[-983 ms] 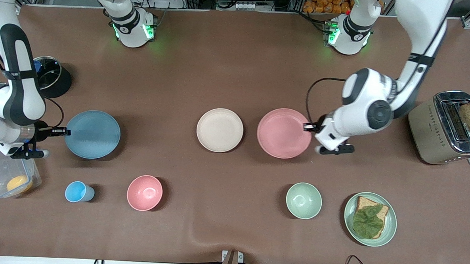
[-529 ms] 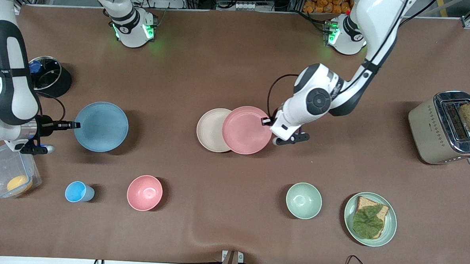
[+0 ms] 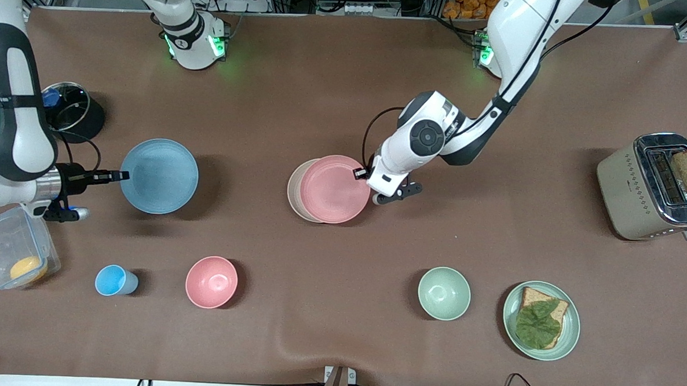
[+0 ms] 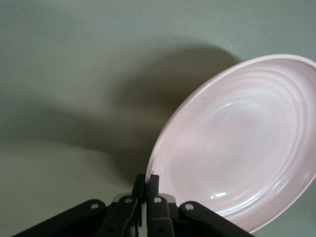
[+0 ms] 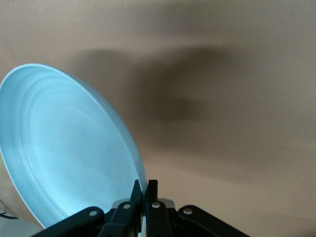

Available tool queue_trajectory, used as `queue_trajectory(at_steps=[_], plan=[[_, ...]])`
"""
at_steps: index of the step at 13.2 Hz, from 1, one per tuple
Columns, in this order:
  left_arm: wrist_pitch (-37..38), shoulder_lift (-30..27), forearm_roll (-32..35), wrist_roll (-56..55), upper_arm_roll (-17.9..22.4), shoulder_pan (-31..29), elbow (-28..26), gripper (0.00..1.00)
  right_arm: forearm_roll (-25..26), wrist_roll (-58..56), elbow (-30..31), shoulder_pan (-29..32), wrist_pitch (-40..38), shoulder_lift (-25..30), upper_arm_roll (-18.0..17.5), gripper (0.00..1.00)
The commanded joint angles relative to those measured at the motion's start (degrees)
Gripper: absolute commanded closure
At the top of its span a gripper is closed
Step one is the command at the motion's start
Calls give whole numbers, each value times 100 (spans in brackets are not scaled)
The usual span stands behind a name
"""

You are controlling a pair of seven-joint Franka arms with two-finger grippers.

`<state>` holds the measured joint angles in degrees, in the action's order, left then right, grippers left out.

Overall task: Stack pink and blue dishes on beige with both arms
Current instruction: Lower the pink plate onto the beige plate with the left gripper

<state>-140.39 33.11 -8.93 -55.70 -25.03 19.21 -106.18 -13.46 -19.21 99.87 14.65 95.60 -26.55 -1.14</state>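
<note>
Left end effector (image 3: 363, 174) pinches pink plate (image 3: 333, 188) over beige plate (image 3: 293, 189), mid-desk; right end effector (image 3: 123, 176) pinches raised blue plate (image 3: 158, 175).

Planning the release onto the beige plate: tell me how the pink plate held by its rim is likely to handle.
The pink plate probably stays stiff: pinched at one rim spot by the left pincer, it shows no sag. It seems light, since that small grip carries it. Its smooth face may let it slide on the beige plate if dropped off-centre.
</note>
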Motion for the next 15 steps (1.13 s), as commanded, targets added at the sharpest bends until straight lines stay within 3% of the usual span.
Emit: queue_trajectory(at_steps=[1, 4, 9, 10, 11, 12, 15], plan=[[-137, 239, -38, -196, 78, 188, 247, 100, -192, 5, 261, -6, -6, 185, 9, 100], [-340, 354, -30, -415, 86, 303, 273, 100, -481, 109, 340, -24, -24, 176, 9, 100], [-384, 618, -30, -433, 104, 391, 492, 100, -1140, 1048, 402, -752, 11, 176, 9, 100], [-384, 662, -30, -486, 104, 391, 545, 75, -1237, 1329, 402, -919, 46, 176, 9, 100], [-384, 662, -21, -547, 113, 399, 546, 35, -1308, 1541, 411, -1077, 99, 176, 9, 100], [-384, 662, -12, -591, 113, 426, 528, 0, -1335, 1726, 428, -1183, 117, 194, 9, 100], [-305, 452, 32, -679, 157, 356, 511, 0, -1422, 1876, 603, -1298, 213, 317, 9, 100]])
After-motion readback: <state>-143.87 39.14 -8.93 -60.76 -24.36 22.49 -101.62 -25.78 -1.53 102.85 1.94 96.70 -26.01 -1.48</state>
